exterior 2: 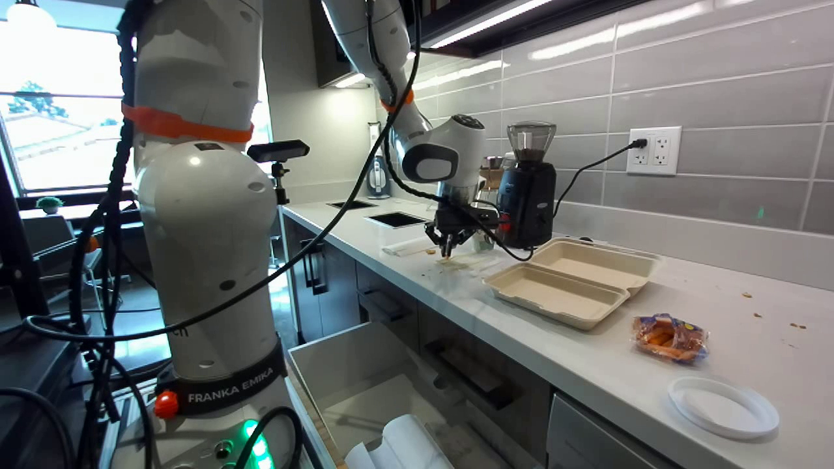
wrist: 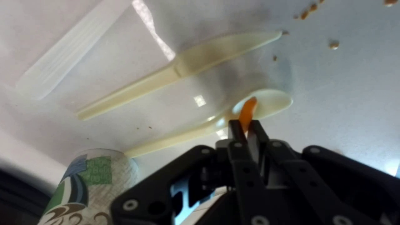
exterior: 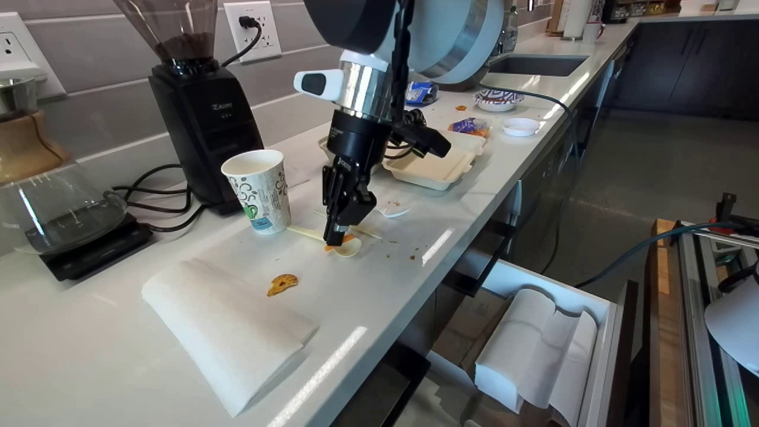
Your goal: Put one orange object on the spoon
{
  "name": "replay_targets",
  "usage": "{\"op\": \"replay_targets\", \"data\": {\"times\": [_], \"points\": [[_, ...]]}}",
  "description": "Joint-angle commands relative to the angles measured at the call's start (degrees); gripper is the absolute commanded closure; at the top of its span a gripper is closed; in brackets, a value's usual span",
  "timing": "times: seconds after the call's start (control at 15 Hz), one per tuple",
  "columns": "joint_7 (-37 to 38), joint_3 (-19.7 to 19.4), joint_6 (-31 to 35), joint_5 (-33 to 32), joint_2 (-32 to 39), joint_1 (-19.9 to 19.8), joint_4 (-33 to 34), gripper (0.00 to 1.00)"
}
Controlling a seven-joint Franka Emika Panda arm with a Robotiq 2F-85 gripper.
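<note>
The gripper [wrist: 247, 126] pointed downward near the paper cup [exterior: 261, 193]. With its handle end just beside the cup and its bowl farther away, the spoon [wrist: 200, 130] lay beneath the orange piece [wrist: 247, 112], which the gripper grasped by one end, presumably for release into that bowl.

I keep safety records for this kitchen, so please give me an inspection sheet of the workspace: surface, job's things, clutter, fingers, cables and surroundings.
Surface: white counter with scattered crumbs.
Job's things: spoon lying on the counter; orange piece over its bowl, contact unclear.
Clutter: paper cup by the spoon's handle, pale knife, open food container, snack bag.
Fingers: closed on the orange piece.
Cables: black cable crosses in front of the robot arm; grinder plugged into the wall outlet.
Surroundings: open drawer below the counter, folded white paper inside.
</note>
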Motion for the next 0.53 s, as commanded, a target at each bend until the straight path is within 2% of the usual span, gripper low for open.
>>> {"op": "replay_targets", "data": {"times": [0.0,0.47], "points": [[-1.8,0.4,-1.7,1.4,-1.8,-1.1,-1.9,0.98],[-2.4,0.3,-1.3,2.7,-3.3,-1.2,-3.0,0.98]]}}
